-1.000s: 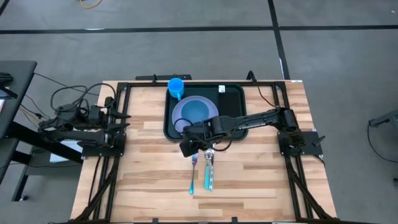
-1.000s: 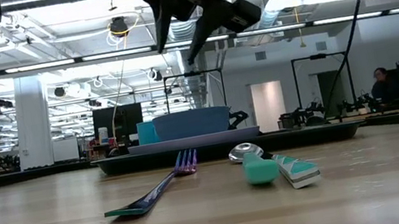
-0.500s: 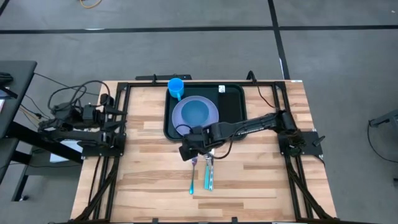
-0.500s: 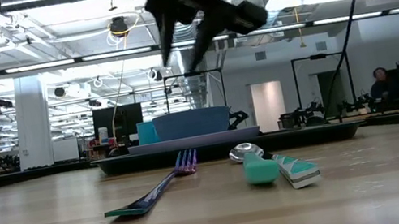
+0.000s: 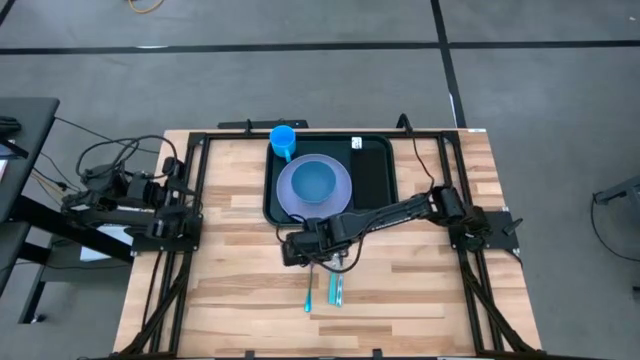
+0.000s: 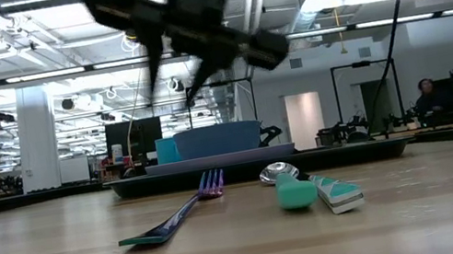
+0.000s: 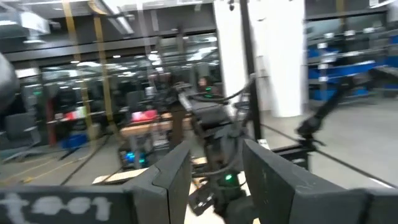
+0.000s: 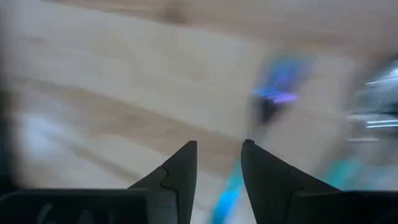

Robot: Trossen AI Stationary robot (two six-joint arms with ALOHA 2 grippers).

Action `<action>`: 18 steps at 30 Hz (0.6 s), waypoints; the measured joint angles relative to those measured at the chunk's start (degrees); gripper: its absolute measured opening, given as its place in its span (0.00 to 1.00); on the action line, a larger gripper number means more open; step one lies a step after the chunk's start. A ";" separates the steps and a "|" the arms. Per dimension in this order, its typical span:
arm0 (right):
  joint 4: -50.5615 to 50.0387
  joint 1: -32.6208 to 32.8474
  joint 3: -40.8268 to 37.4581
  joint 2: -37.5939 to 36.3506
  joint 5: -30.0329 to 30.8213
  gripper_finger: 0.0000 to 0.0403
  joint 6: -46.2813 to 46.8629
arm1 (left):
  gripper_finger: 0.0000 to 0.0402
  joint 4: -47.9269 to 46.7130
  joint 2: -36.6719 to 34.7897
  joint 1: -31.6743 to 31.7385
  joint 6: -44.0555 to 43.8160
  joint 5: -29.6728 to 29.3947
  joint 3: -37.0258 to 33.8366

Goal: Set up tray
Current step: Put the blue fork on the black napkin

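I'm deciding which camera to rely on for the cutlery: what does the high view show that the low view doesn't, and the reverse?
Only the high view shows the whole layout: the left hand parked at the table's left edge, the blue cup at the tray's far corner, and the right hand over the fork's head end.

Only the low view shows heights: the right hand hangs above the table, clear of the fork, and a person in the room behind.

Both show the tray with plate, the fork and the teal-handled utensils in front of it.
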 joint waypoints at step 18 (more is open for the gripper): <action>2.74 2.40 -0.07 2.86 -0.24 0.29 5.89 | 0.33 0.03 -0.04 0.00 -1.79 7.82 0.00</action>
